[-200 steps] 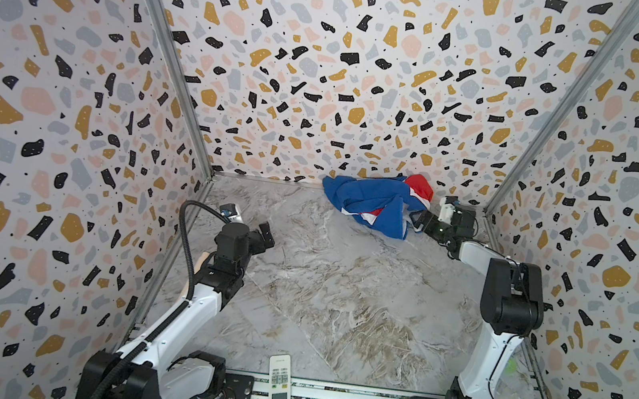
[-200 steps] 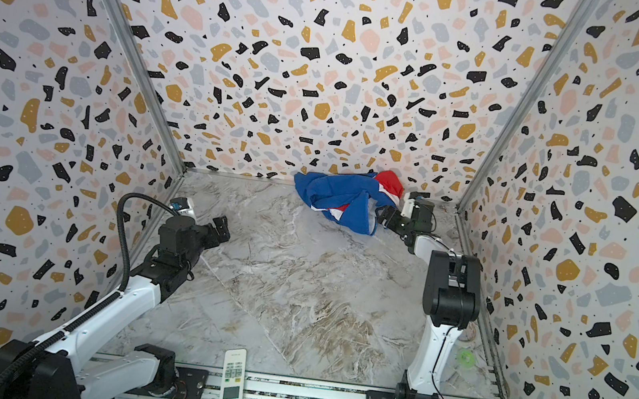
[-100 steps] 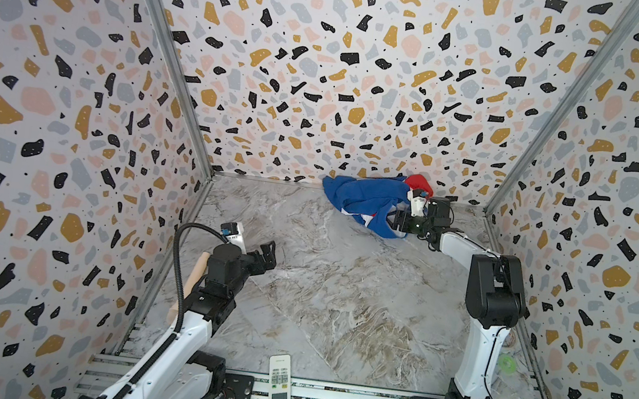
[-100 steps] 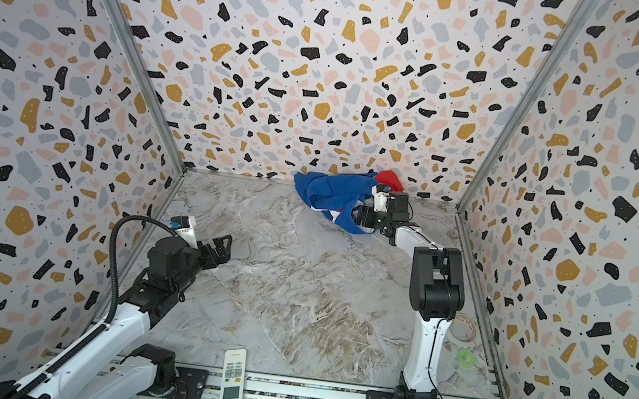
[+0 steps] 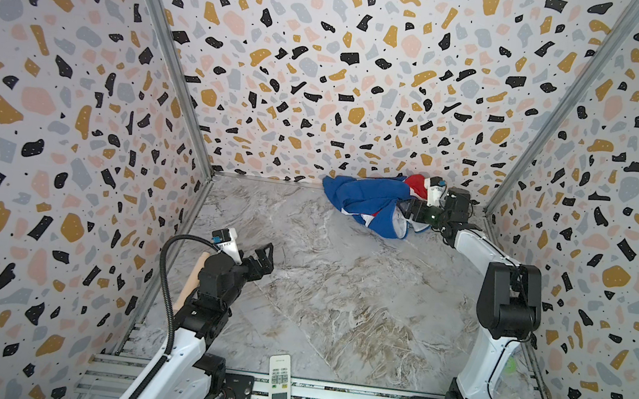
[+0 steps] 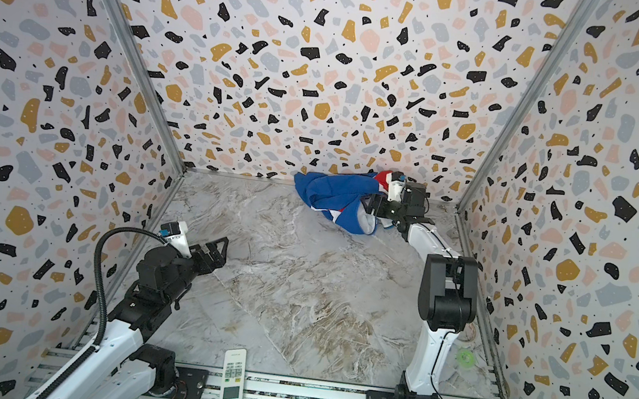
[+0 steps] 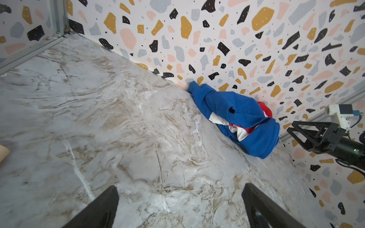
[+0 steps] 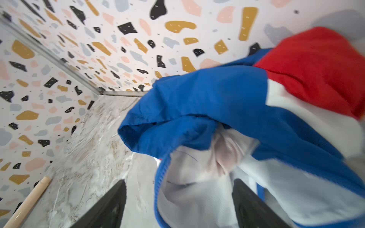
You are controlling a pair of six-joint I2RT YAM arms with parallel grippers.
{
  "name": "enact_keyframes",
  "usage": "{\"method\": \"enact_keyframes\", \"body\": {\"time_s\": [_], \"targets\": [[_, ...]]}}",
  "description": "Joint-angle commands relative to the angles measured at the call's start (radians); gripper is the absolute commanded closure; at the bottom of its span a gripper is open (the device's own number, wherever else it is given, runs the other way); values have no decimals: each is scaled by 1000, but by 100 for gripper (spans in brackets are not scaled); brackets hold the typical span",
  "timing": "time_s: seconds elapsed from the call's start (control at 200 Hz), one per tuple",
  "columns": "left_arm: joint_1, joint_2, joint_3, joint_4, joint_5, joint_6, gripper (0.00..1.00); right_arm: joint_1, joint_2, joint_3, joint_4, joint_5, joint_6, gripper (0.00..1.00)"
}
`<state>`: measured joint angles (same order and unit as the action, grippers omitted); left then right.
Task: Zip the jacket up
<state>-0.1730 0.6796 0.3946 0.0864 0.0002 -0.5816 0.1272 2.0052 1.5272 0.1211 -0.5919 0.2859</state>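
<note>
The jacket (image 5: 367, 202) lies crumpled against the back wall, right of centre. It is royal blue with a red and white striped sleeve on top, and shows in both top views (image 6: 334, 198) and the left wrist view (image 7: 237, 118). My right gripper (image 5: 408, 212) is above its right side. In the right wrist view the jaws stand wide apart (image 8: 178, 189), with white lining and a blue zipper edge (image 8: 158, 189) loose beyond them. My left gripper (image 5: 264, 252) hovers open and empty over the table at the left (image 7: 179, 195). The zipper slider is hidden.
A white remote control (image 5: 279, 384) lies on the front rail. A wooden stick (image 5: 191, 284) leans by the left wall. A small green object (image 5: 510, 365) sits near the right arm's base. Patterned walls (image 5: 327, 63) enclose the marble table (image 5: 338, 295) on three sides.
My right gripper has risen and moved slightly left above the jacket, and fabric now lies beyond its empty jaws. The left arm has moved slightly back toward its base, gripper still open.
</note>
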Motion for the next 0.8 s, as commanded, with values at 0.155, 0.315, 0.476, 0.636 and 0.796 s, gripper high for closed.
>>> {"method": "enact_keyframes", "body": {"time_s": [0.155,0.315,0.476,0.636,0.796], "targets": [[4,-26,20,10,-63,-53,1,71,185,290,-270,-23,-105,18],[4,-41,33,-19,-74,-47,0,123,211,377,-442,98,-194,39],[4,-48,28,-11,-71,-69,0,166,146,319,-488,177,-241,83],[4,-47,4,38,-37,-126,0,264,-44,93,-462,243,-312,100],[4,-48,-18,63,-15,-168,0,413,-321,-283,-350,312,-349,100]]}}
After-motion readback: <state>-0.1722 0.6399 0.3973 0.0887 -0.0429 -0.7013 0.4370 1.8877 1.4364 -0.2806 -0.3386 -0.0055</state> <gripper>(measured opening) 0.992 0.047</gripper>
